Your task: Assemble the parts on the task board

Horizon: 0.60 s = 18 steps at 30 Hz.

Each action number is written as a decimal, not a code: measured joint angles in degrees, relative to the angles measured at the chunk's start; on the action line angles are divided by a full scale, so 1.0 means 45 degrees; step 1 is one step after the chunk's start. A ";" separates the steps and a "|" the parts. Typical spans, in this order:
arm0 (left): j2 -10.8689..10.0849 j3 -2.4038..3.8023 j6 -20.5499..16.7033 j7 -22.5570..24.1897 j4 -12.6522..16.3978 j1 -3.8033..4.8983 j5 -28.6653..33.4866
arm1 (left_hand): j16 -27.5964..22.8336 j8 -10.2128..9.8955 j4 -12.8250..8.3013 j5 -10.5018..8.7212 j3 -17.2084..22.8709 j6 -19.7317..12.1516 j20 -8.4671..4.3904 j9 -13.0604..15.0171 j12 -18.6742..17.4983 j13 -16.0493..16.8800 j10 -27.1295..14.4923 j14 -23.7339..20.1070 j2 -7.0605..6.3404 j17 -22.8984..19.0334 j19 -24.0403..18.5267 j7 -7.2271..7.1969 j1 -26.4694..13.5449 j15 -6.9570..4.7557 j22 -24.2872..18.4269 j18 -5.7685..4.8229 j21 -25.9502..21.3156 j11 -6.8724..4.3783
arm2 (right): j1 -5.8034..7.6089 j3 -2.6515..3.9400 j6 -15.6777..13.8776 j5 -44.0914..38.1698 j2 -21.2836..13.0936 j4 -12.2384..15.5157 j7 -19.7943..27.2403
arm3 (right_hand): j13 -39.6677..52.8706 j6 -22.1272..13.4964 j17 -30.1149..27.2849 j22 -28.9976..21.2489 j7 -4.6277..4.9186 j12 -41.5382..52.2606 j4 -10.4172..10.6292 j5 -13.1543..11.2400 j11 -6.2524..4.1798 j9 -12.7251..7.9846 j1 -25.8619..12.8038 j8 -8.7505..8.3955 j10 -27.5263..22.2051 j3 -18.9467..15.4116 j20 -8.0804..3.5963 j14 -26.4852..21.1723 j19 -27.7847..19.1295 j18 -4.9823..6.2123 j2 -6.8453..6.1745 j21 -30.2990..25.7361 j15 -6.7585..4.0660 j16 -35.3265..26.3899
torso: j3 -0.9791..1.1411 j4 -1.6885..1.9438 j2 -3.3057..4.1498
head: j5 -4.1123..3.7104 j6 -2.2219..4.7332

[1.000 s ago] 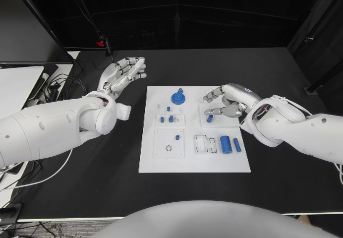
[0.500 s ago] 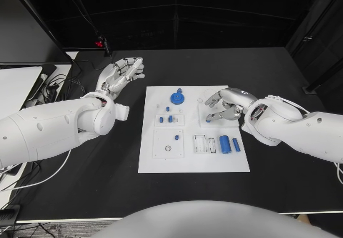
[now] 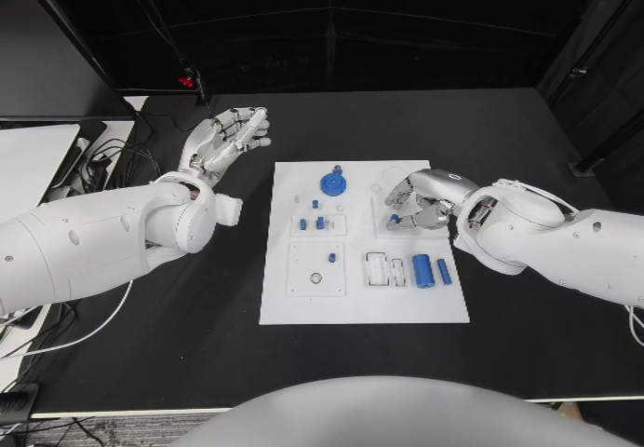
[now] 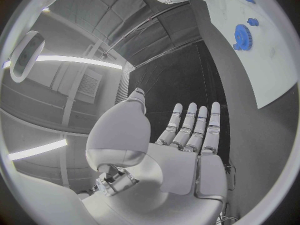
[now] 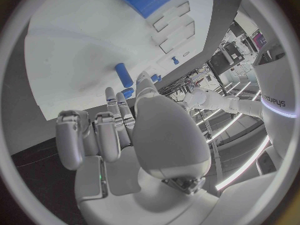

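Note:
The white task board (image 3: pixel 362 303) lies mid-table. A blue gear (image 3: pixel 334 182) sits at its far end, small blue pegs (image 3: pixel 315 223) stand left of centre, and two blue cylinders (image 3: pixel 431 271) lie at the right. My right hand (image 3: pixel 424 197) hovers over the board's far right corner, fingers partly curled above a small blue peg (image 3: pixel 394 221). In the right wrist view that peg (image 5: pixel 123 75) sits on the board (image 5: pixel 75 40) just past my fingertips (image 5: pixel 110 94), not gripped. My left hand (image 3: pixel 231 135) is raised off the board's far left, fingers spread and holding nothing.
Cables (image 3: pixel 97 160) and a white surface (image 3: pixel 27 154) lie at the table's left edge. White slotted blocks (image 3: pixel 385 271) stand beside the cylinders. Bare black tabletop (image 3: pixel 537 335) surrounds the board.
My right hand has drawn in over the small blue peg, fingers curling closer around it. My left hand has barely shifted.

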 measured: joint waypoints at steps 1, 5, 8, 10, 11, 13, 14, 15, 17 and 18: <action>0.0000 0.0000 -0.0001 0.0000 -0.0002 0.0000 0.0000 | 0.0000 0.0000 0.0000 0.0000 0.0000 0.0000 0.0000 0.0000 0.0000 0.0000 0.0000 0.0000 0.0000 0.0000 0.0000 0.0000 0.0000 0.0000 0.0000 0.0000 0.0000 0.0000 | 0.0000 0.0000 0.0029 -0.0004 0.0008 0.0007 -0.0039 | 0.0000 0.0059 0.0000 0.0000 -0.0022 0.0030 -0.0001 0.0000 -0.0041 0.0003 0.0006 0.0000 0.0040 0.0075 0.0000 0.0000 0.0000 0.0000 0.0005 0.0000 0.0000 0.0000 | 0.0000 0.0001 0.0000 | 0.0000 -0.0001; -0.0001 0.0000 -0.0003 0.0000 -0.0005 0.0000 0.0000 | 0.0000 0.0000 0.0000 0.0000 0.0000 0.0000 0.0000 0.0000 0.0000 0.0000 0.0000 0.0000 0.0000 0.0000 0.0000 0.0000 0.0000 0.0000 0.0000 0.0000 0.0000 0.0000 | -0.0001 0.0000 0.0147 -0.0021 0.0050 0.0015 -0.0203 | -0.0001 0.0247 0.0000 0.0000 -0.0098 0.0130 -0.0070 0.0000 -0.0119 0.0021 0.0228 0.0090 0.0210 0.0143 0.0000 0.0029 0.0000 -0.0001 0.0228 0.0000 -0.0030 0.0000 | -0.0002 0.0001 0.0000 | 0.0000 -0.0022; 0.0000 0.0000 -0.0003 0.0000 -0.0008 0.0000 0.0000 | 0.0000 0.0000 0.0000 0.0000 0.0000 0.0000 0.0001 0.0000 0.0000 0.0000 0.0000 0.0000 0.0000 0.0001 0.0000 0.0000 0.0000 0.0000 0.0000 0.0000 0.0000 0.0000 | -0.0002 -0.0001 0.0268 -0.0063 0.0095 0.0005 -0.0377 | -0.0001 0.0564 0.0000 0.0000 -0.0270 0.0354 -0.0141 0.0000 -0.0253 0.0050 0.0505 0.0238 0.0754 0.0287 -0.0090 0.0024 -0.0026 0.0000 0.0498 0.0000 -0.0168 0.0000 | -0.0006 0.0001 -0.0001 | -0.0007 -0.0026; 0.0003 0.0000 -0.0003 0.0000 -0.0011 0.0000 0.0000 | 0.0000 0.0000 0.0000 0.0000 0.0000 0.0000 0.0000 0.0000 0.0000 0.0001 0.0000 0.0000 0.0000 0.0001 0.0000 0.0000 0.0001 0.0000 0.0000 0.0000 0.0000 0.0000 | -0.0002 -0.0001 0.0346 -0.0111 0.0116 0.0001 -0.0481 | -0.0005 0.0762 0.0000 0.0000 -0.0354 0.0382 -0.0171 0.0000 -0.0360 0.0066 0.0786 0.0299 0.0997 0.0316 -0.0166 0.0007 0.0023 0.0000 0.0508 0.0000 -0.0284 0.0000 | -0.0006 0.0001 -0.0001 | -0.0009 -0.0027; 0.0005 0.0000 -0.0003 0.0000 -0.0012 0.0000 0.0000 | 0.0000 0.0000 0.0000 0.0000 0.0000 0.0000 0.0000 0.0000 0.0000 0.0001 0.0001 0.0000 0.0000 0.0001 0.0000 0.0000 0.0000 0.0000 0.0001 0.0000 0.0000 0.0000 | -0.0002 -0.0001 0.0378 -0.0134 0.0125 -0.0002 -0.0523 | -0.0019 0.0844 0.0000 0.0000 -0.0433 0.0382 -0.0146 0.0000 -0.0418 0.0066 0.0875 0.0346 0.1095 0.0340 -0.0213 0.0026 -0.0023 0.0000 0.0520 0.0000 -0.0303 0.0000 | -0.0006 0.0001 -0.0001 | -0.0009 -0.0027; 0.0006 0.0000 -0.0003 0.0000 -0.0012 0.0000 0.0000 | 0.0000 0.0000 0.0000 0.0000 0.0000 0.0001 0.0000 0.0000 0.0000 0.0001 0.0001 0.0000 -0.0001 0.0002 0.0000 0.0000 0.0000 0.0000 0.0000 0.0000 0.0000 0.0000 | -0.0003 -0.0001 0.0443 -0.0180 0.0149 -0.0012 -0.0600 | -0.0075 0.1025 0.0000 0.0000 -0.0491 0.0382 -0.0102 0.0000 -0.0501 0.0066 0.0958 0.0379 0.1229 0.0385 -0.0280 0.0010 0.0006 -0.0001 0.0554 0.0000 -0.0379 0.0051 | -0.0005 0.0004 -0.0001 | -0.0009 -0.0022; 0.0006 0.0000 -0.0003 0.0000 -0.0013 0.0000 0.0000 | 0.0000 0.0000 0.0000 0.0000 0.0000 0.0000 0.0000 0.0000 0.0000 0.0001 0.0001 0.0000 -0.0001 0.0002 0.0000 0.0000 0.0000 0.0000 0.0001 0.0000 0.0000 0.0000 | -0.0003 -0.0002 0.0472 -0.0203 0.0166 -0.0017 -0.0639 | -0.0095 0.1073 0.0000 0.0000 -0.0531 0.0382 -0.0101 0.0000 -0.0528 0.0067 0.1008 0.0379 0.1311 0.0385 -0.0299 0.0024 0.0024 -0.0001 0.0505 0.0000 -0.0393 0.0051 | -0.0005 0.0004 -0.0002 | -0.0010 -0.0022; 0.0006 0.0000 -0.0003 0.0000 -0.0016 0.0000 0.0000 | 0.0000 0.0000 0.0000 0.0000 0.0000 0.0000 0.0000 0.0000 0.0000 0.0001 0.0001 0.0000 0.0000 0.0002 0.0000 0.0000 0.0000 0.0000 0.0001 0.0001 0.0000 0.0000 | -0.0003 -0.0002 0.0515 -0.0230 0.0191 -0.0024 -0.0686 | -0.0114 0.1072 0.0001 0.0000 -0.0530 0.0382 -0.0101 0.0000 -0.0515 0.0066 0.1026 0.0379 0.1333 0.0385 -0.0329 0.0024 -0.0005 -0.0001 0.0487 0.0000 -0.0393 0.0051 | -0.0005 0.0005 -0.0002 | -0.0009 -0.0022; 0.0006 0.0000 -0.0003 0.0000 -0.0017 0.0000 0.0000 | 0.0000 0.0000 0.0000 0.0000 0.0000 0.0000 0.0000 0.0001 0.0000 0.0001 0.0001 0.0000 0.0001 0.0001 0.0000 0.0000 -0.0001 0.0000 0.0001 0.0001 0.0000 0.0000 | -0.0003 -0.0002 0.0571 -0.0268 0.0221 -0.0026 -0.0744 | -0.0121 0.1126 0.0000 0.0000 -0.0584 0.0327 -0.0079 0.0000 -0.0560 0.0066 0.1078 0.0379 0.1378 0.0362 -0.0348 0.0024 -0.0024 -0.0001 0.0539 0.0000 -0.0393 0.0050 | -0.0005 0.0005 -0.0002 | -0.0006 -0.0022; 0.0006 0.0000 -0.0003 0.0000 -0.0016 -0.0001 0.0000 | 0.0009 0.0000 0.0000 0.0000 0.0000 0.0000 0.0000 0.0001 0.0000 -0.0002 0.0001 0.0000 0.0031 -0.0011 0.0000 0.0000 -0.0012 0.0000 -0.0001 0.0000 0.0000 0.0000 | -0.0003 -0.0002 0.0597 -0.0285 0.0230 -0.0026 -0.0768 | -0.0122 0.1155 0.0000 0.0000 -0.0583 0.0297 -0.0063 0.0000 -0.0560 0.0066 0.1078 0.0389 0.1378 0.0346 -0.0348 -0.0006 -0.0024 -0.0001 0.0539 0.0000 -0.0422 0.0051 | -0.0005 0.0005 -0.0002 | -0.0005 -0.0022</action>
